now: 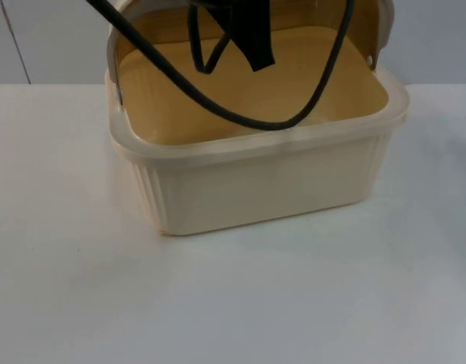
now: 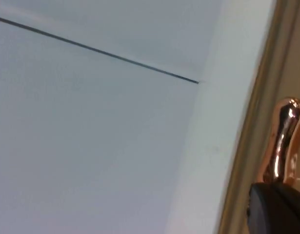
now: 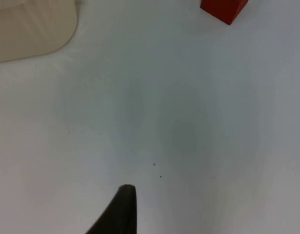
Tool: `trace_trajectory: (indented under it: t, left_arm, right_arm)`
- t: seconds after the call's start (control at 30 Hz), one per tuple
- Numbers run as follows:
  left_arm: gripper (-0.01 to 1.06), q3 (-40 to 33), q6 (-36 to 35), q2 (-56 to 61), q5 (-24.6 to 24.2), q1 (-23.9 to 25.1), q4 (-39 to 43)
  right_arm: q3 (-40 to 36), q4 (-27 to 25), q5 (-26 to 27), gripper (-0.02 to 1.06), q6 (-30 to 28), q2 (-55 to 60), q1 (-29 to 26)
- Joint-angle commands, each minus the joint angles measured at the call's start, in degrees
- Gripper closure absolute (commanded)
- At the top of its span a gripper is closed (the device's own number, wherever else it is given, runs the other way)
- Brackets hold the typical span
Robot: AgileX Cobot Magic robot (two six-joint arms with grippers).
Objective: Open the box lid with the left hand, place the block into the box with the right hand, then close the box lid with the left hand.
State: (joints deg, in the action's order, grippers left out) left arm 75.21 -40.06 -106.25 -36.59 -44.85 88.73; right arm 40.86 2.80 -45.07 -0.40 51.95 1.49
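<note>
The cream box (image 1: 270,182) stands in the middle of the table, open, with nothing visible inside. Its lid (image 1: 382,26) is tipped up at the back. In the left wrist view my left gripper (image 2: 274,209) is at the base of the lid's copper knob (image 2: 284,141), shut on it, with the lid's cream edge (image 2: 247,146) alongside. The red block (image 3: 223,9) lies on the white table, well ahead of my right gripper (image 3: 121,207), which hovers low over bare table. A corner of the box (image 3: 32,29) is off to one side of the block.
The white table top (image 1: 81,288) reaches around the box on the near side and both flanks. Behind the box rises the grey partition wall (image 1: 51,38), whose panel seam (image 2: 101,51) runs through the left wrist view.
</note>
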Motion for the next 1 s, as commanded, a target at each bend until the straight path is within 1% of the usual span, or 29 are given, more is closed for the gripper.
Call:
trace_trajectory:
  t: [0.0,0.13,0.2,0.23,0.33,0.37,0.4,0.43,0.47,0.53,0.57,0.63,0.7,0.73,0.77,0.8,0.83,0.87,0.9,0.97]
  left_arm:
    - [1.05,0.07,-1.29,0.9,-0.54,0.28,0.81]
    - [1.05,0.07,-2.4,2.44,-0.55,0.28,0.17]
    - [1.05,0.07,-2.4,4.76,0.44,0.28,-2.59]
    - [1.05,0.07,-2.4,4.76,0.44,0.28,-2.59]
    - [1.05,0.07,0.3,8.76,4.09,0.28,-11.13]
    - [1.05,0.07,2.42,10.14,5.16,0.28,-14.05]
    - [1.05,0.07,2.42,10.14,5.16,0.28,-14.05]
    - [1.05,0.07,6.0,11.91,6.65,0.28,-19.15]
    - [1.05,0.07,8.21,12.76,7.16,0.28,-22.52]
    - [1.05,0.07,12.8,14.57,7.43,0.28,-28.49]
    - [1.05,0.07,12.8,14.57,7.43,0.28,-28.49]
    - [1.05,0.07,17.48,16.34,7.21,0.28,-35.5]
    - [1.05,0.07,23.11,18.38,6.22,0.28,-43.08]
    - [1.05,0.07,23.11,18.38,6.22,0.28,-43.08]
    - [1.05,0.07,25.32,19.27,5.66,0.28,-46.33]
    - [1.05,0.07,29.0,20.94,4.32,0.28,-51.62]
    - [1.05,0.07,31.27,22.01,3.02,0.55,-54.31]
    - [1.05,0.07,32.5,22.96,2.01,1.19,-57.15]
    - [1.05,0.07,32.5,22.96,2.01,1.19,-57.15]
    - [1.05,0.07,35.56,24.89,0.66,3.67,-63.06]
  right_arm:
    - [-0.05,-0.13,0.75,-0.01,0.0,-0.2,-0.24]
    - [-0.05,-0.13,0.75,-0.01,0.0,-0.2,-0.24]
    - [-0.05,-0.13,0.75,-0.01,0.0,-0.2,-0.24]
    - [-0.05,-0.13,0.75,-0.01,0.0,-0.2,-0.24]
    - [-0.05,-0.53,0.75,-0.01,0.02,-0.2,-0.24]
    - [-0.05,-0.67,0.75,-0.01,0.02,-0.2,-0.24]
    - [-0.05,-0.67,0.75,-0.01,0.02,-0.2,-0.24]
    - [-0.05,-0.78,0.75,-0.01,0.02,-0.2,-0.24]
    - [-0.05,-1.16,0.75,-0.01,0.02,-0.2,-0.24]
    - [-0.05,-1.26,0.75,-0.01,-0.08,-0.2,-0.24]
    - [-0.05,-1.26,0.75,-0.01,-0.08,-0.2,-0.24]
    - [-0.05,-1.26,0.75,-0.01,-0.21,-0.2,-0.24]
    - [-0.05,-1.26,0.75,-0.01,-0.21,-0.2,-0.24]
    - [-0.05,-1.26,0.75,-0.01,-0.21,-0.2,-0.24]
    - [-0.05,-1.26,0.75,-0.01,-0.21,-0.2,-0.24]
    - [-0.05,-1.26,0.75,-0.01,-0.21,-0.2,-0.24]
    - [-0.05,-1.26,0.75,-0.01,-0.48,-0.2,-0.24]
    - [-0.05,-1.26,0.75,-0.01,-0.48,-0.2,-0.24]
    - [-0.05,-1.26,0.75,-0.01,-0.48,-0.2,-0.24]
    - [-0.05,-1.26,0.75,-0.01,-0.48,-0.2,-0.24]
